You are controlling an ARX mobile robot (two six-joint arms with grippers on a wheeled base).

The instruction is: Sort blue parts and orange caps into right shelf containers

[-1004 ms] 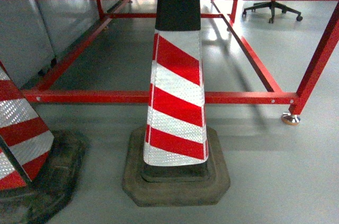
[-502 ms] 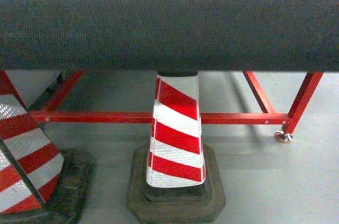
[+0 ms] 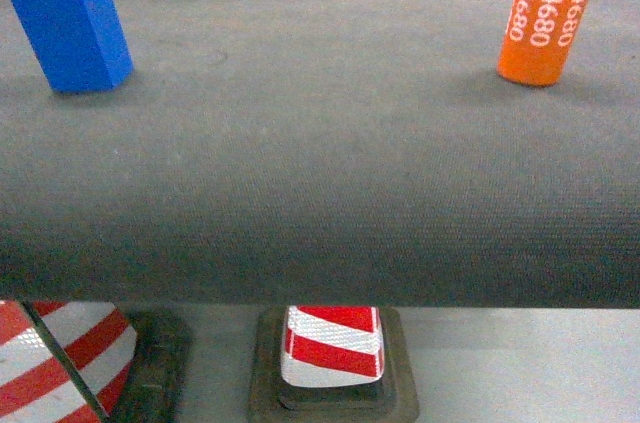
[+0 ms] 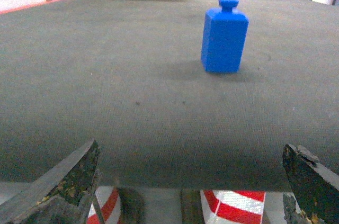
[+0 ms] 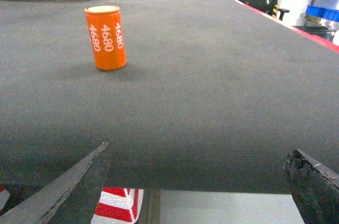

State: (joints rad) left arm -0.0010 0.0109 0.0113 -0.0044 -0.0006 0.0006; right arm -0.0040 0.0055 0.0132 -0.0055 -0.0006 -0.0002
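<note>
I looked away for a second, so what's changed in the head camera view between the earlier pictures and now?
The head view has risen: the dark belt surface, absent in the earliest picture, now fills most of the frame, revealing the blue part and the orange cap standing on it. The striped cone has dropped to the bottom edge. Nothing was grasped; both end effectors are open and empty.

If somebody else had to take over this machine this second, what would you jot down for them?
Left pincer: open, empty, at the near edge of the dark belt, facing the blue part.
Right pincer: open, empty, facing the orange cap.
Both pieces stand upright on the belt, the blue part far left, the orange cap far right in the head view.
Done: nothing picked up yet.
Left: grasp each piece and sort it into the blue crates, some of which seem to show far right in the right wrist view.
</note>
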